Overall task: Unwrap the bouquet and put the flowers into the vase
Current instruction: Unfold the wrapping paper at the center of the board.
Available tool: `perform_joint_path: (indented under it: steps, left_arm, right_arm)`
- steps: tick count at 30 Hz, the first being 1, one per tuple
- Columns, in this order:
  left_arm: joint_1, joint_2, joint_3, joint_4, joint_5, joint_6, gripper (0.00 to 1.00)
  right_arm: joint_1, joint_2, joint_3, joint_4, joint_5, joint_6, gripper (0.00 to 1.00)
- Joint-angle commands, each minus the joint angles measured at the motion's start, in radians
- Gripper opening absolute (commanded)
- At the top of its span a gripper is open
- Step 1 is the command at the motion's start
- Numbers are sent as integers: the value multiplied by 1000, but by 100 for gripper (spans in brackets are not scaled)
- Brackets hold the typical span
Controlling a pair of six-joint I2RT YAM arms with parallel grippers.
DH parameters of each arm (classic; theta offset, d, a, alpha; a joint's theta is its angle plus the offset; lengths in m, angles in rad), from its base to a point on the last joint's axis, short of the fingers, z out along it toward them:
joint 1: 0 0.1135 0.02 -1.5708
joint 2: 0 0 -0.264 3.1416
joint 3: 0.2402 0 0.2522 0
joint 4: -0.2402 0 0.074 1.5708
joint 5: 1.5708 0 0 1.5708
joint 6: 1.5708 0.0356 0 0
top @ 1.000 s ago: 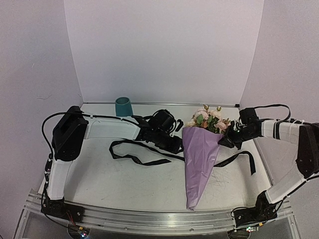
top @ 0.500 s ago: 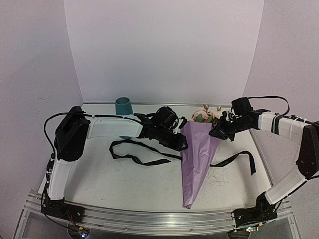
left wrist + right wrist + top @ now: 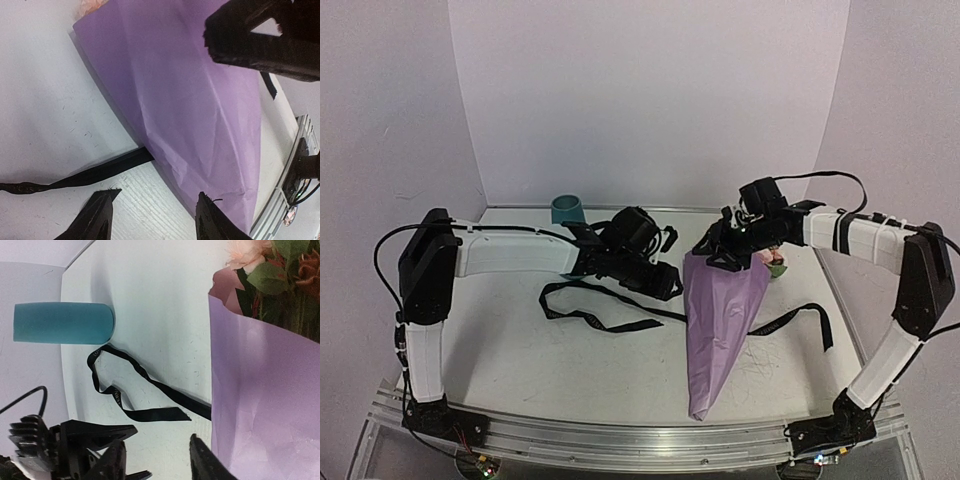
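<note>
**Bouquet awaits unwrapping.** The bouquet [image 3: 722, 320] is seen lying on the desk [image 3: 510, 350], right of centre. Its lilac paper cone is pointed at the near edge and its mouth is turned toward the far edge. The wrapping is not yet removed.

The flowers [image 3: 272, 267] are shown at the cone's mouth in the right wrist view: a pale pink rose, a rust one and green leaves, with the stems hidden inside the paper. From above, most of the blooms are covered by the right arm.

The black ribbon [image 3: 155, 414] is seen loose and stretched across the desk. It is run under the cone from the left half to the right side, where one end lies toward the right edge.

The left gripper [image 3: 152, 220] is held low just left of the cone's upper part. Its fingers [image 3: 97, 222] are parted, and bare desk, a length of ribbon and the paper's edge are seen beyond the gap. Nothing is clasped by it.

The right gripper [image 3: 157, 462] is poised at the cone's mouth. Its fingers [image 3: 202, 460] are likewise spread, one of them just beside the paper's edge, and nothing is gripped.

The teal vase [image 3: 567, 213] is stood upright at the far edge, left of centre, well apart from the bouquet.
</note>
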Motion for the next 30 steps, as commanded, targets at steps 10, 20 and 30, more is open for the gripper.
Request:
perform_joint_path:
  steps: [10,20,30]
  left_arm:
    - [-3,-37,25,18,-34,-27,68]
    - [-3,-55,13,17,-46,-12,68]
    - [-3,-74,-7,18,-51,0,67]
  right_arm:
    - [-144,-230,-105,-179,184,-124,79]
    - [-189,-265,-251,-201,177,-155,98]
    - [-186,-236,-378,-40,84,-97,87]
